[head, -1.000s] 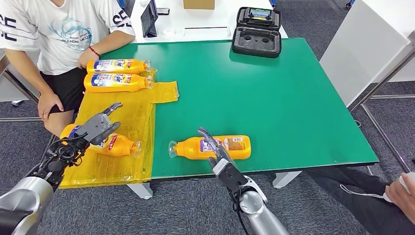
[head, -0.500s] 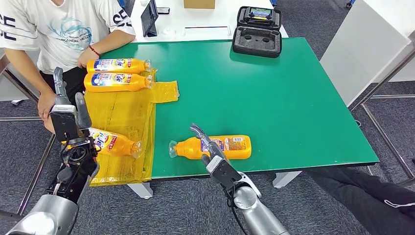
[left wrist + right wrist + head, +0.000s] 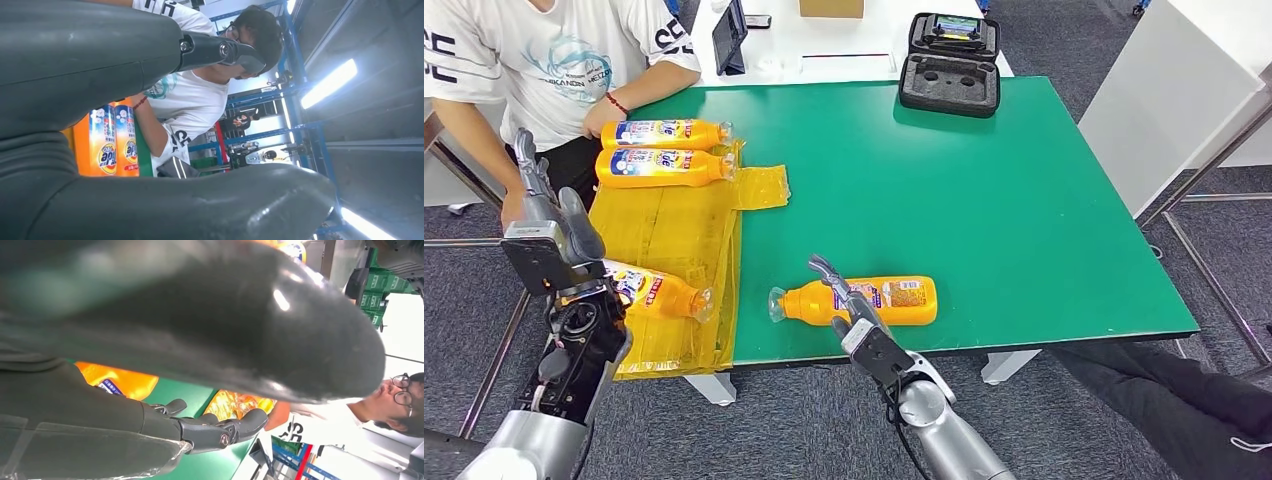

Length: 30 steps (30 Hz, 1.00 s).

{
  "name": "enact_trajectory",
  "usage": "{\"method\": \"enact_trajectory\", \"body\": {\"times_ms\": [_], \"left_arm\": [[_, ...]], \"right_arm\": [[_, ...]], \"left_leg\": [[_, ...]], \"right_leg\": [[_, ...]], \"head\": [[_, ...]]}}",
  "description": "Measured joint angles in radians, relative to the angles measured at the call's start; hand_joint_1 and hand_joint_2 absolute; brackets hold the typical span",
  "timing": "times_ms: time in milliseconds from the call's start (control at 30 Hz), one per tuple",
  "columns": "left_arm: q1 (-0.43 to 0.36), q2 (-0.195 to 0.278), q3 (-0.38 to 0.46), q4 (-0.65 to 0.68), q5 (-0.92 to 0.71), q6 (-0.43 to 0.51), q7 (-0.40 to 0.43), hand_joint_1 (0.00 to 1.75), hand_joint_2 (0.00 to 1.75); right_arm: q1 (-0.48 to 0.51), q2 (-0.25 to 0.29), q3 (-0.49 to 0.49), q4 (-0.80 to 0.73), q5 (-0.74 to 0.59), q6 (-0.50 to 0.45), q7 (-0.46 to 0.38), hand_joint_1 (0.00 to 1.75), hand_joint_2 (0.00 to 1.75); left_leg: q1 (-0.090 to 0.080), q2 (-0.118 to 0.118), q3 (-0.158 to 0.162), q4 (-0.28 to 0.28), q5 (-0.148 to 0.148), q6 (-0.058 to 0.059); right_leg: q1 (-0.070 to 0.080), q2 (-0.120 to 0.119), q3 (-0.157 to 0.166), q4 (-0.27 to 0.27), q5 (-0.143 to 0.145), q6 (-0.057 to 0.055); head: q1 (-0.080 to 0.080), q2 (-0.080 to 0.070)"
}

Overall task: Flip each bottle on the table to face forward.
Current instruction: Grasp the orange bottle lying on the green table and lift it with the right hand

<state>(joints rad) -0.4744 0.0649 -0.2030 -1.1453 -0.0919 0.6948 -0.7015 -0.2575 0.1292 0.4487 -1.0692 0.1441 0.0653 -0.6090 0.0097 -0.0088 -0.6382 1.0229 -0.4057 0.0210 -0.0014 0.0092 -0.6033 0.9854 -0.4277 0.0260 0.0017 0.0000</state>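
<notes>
On the green table [image 3: 984, 190], four orange bottles lie on their sides. A yellow plastic sheet [image 3: 679, 235] covers the table's left strip and hangs over the front edge. The wide right half of the green surface is open, with a black foam case [image 3: 949, 68] standing open at the far edge.

Two bottles [image 3: 662, 152] lie side by side at the far left corner on the sheet, blue-and-white labels up, caps pointing right; a seated person [image 3: 544, 70] in a white shirt rests a hand against the farther one. In the left wrist view these two bottles [image 3: 111, 140] show their labels between the hand's fingers.

A third bottle [image 3: 656, 292] lies near the front left on the sheet, cap pointing right and slightly toward the front edge, its base hidden behind the left hand.

The fourth bottle [image 3: 864, 299] lies on bare green near the front edge, clear cap to the left, a small printed label up.

The left hand [image 3: 549, 240] is raised upright off the table's left edge, fingers apart, holding nothing. The right hand [image 3: 849, 310] reaches over the front edge with its fingers extended and apart across the fourth bottle's middle, not closed around it.
</notes>
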Motion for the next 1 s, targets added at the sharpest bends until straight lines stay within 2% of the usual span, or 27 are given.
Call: {"method": "enact_trajectory", "body": {"times_ms": [33, 167, 333, 467, 600, 800, 1000], "left_arm": [[0.003, -0.002, 0.000, -0.006, 0.020, -0.008, 0.000, 0.00, 0.00], [0.042, -0.027, 0.015, -0.049, 0.133, -0.109, 0.000, 0.00, 0.00], [0.123, -0.082, 0.035, -0.071, 0.244, -0.256, 0.000, 0.00, 0.00], [0.146, -0.097, 0.034, -0.040, 0.362, -0.300, 0.004, 0.00, 0.00], [0.168, -0.092, 0.033, -0.011, 0.448, -0.317, 0.008, 0.00, 1.75], [0.176, -0.089, 0.011, 0.030, 0.353, -0.278, 0.003, 0.00, 1.75], [0.175, -0.095, 0.002, 0.066, 0.286, -0.256, 0.002, 0.00, 1.75]], "right_arm": [[0.000, 0.000, 0.000, 0.000, 0.006, -0.007, 0.002, 0.00, 0.00], [-0.011, -0.019, 0.000, -0.010, 0.079, -0.070, 0.058, 0.00, 1.75], [-0.086, -0.108, -0.010, -0.023, 0.213, -0.111, 0.241, 0.00, 1.75], [-0.159, -0.197, -0.016, -0.016, 0.296, -0.062, 0.341, 0.00, 1.75], [-0.243, -0.246, -0.014, 0.041, 0.325, -0.017, 0.361, 0.00, 1.75], [-0.363, -0.259, 0.011, 0.150, 0.335, 0.012, 0.361, 0.00, 1.75], [-0.440, -0.251, 0.054, 0.236, 0.347, 0.055, 0.343, 0.00, 1.75]], "left_leg": [[0.000, 0.000, 0.000, 0.000, 0.000, 0.000], [-0.001, 0.000, 0.000, 0.000, 0.000, 0.000], [-0.004, 0.000, 0.000, 0.000, 0.000, 0.001], [-0.006, 0.000, 0.000, 0.000, 0.001, 0.002], [-0.006, 0.000, 0.000, 0.000, 0.001, 0.003], [-0.005, 0.000, -0.001, 0.000, 0.001, 0.003], [-0.005, 0.000, -0.001, 0.000, 0.001, 0.003]], "right_leg": [[0.000, 0.000, 0.000, 0.000, 0.000, 0.000], [-0.001, 0.000, 0.000, 0.000, 0.000, 0.000], [-0.003, 0.000, 0.000, 0.000, 0.000, 0.001], [-0.005, 0.000, 0.000, 0.000, 0.002, 0.003], [-0.005, 0.001, 0.000, 0.000, 0.002, 0.003], [-0.004, 0.000, 0.000, 0.000, 0.002, 0.003], [-0.004, 0.000, 0.000, 0.000, 0.002, 0.003]], "head": [[0.000, 0.000], [0.000, 0.000], [0.000, 0.000], [0.000, 0.000], [0.000, 0.000], [0.000, 0.000], [0.000, 0.000]]}}
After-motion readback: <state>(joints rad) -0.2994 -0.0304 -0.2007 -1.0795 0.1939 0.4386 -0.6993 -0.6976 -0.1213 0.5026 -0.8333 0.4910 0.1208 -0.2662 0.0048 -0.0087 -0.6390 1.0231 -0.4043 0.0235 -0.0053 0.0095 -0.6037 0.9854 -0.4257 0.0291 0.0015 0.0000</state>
